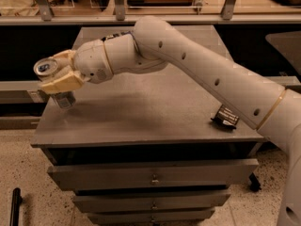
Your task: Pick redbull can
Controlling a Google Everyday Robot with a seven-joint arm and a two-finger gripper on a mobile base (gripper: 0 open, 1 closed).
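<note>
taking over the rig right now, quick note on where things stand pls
Claw: shut on the redbull can, at the left edge of the table.
Can: tilted, top leaning left, gripped around its middle. It looks just off the tabletop, but I can't tell if the base is fully clear.
Done: grasp made.
Left: raise the can well clear of the table.
Also there: a black wrapper at the front right, apart from the arm.

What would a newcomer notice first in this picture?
First, the big white arm reaching across the grey table to its left edge. There the gripper is shut on the redbull can, which is tilted with its shiny top facing the camera. A flat black wrapper lies near the table's right front corner.
</note>
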